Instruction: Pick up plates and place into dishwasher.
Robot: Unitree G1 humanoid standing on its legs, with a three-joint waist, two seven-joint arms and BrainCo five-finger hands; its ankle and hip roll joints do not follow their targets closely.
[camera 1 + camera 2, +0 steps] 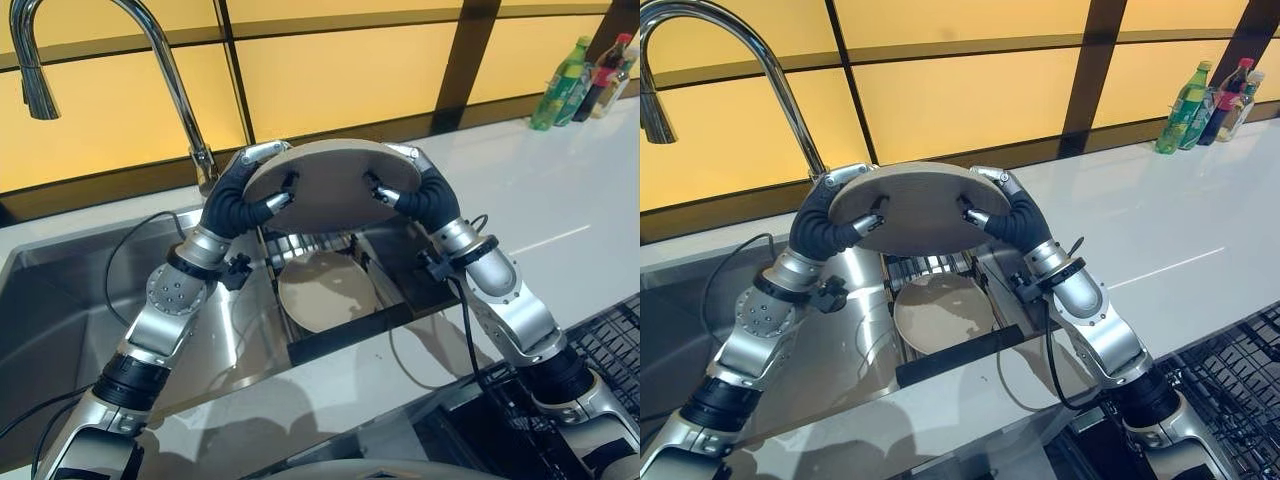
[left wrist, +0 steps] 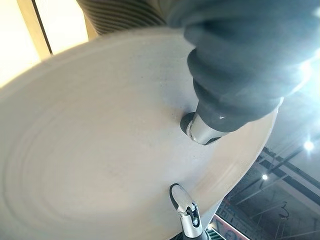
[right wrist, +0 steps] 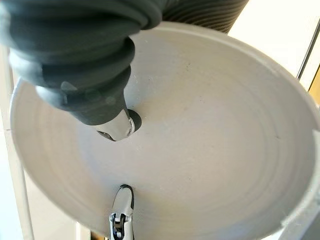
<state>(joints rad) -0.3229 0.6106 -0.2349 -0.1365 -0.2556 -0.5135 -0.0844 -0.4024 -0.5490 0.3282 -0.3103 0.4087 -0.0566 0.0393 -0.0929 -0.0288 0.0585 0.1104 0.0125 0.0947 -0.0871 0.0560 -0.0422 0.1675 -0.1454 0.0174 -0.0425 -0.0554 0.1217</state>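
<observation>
A round beige plate (image 1: pixel 330 185) is held up, tilted, above the sink between my two hands. My left hand (image 1: pixel 240 205) grips its left rim, fingers over the top edge and thumb on the underside. My right hand (image 1: pixel 425 195) pinches the right rim the same way. The plate's face (image 2: pixel 100 150) shows close up in the left wrist view with dark fingertips (image 2: pixel 200 131) pressed on it. In the right wrist view it is the plate (image 3: pixel 210 140) again. A second beige plate (image 1: pixel 325 290) lies below in a metal rack (image 1: pixel 345 335) inside the sink.
A tall curved faucet (image 1: pixel 170 80) rises at the back left of the steel sink (image 1: pixel 60 300). Bottles (image 1: pixel 585 80) stand at the far right of the white counter (image 1: pixel 520 200). A dark wire dishwasher rack (image 1: pixel 605 350) sits at the lower right.
</observation>
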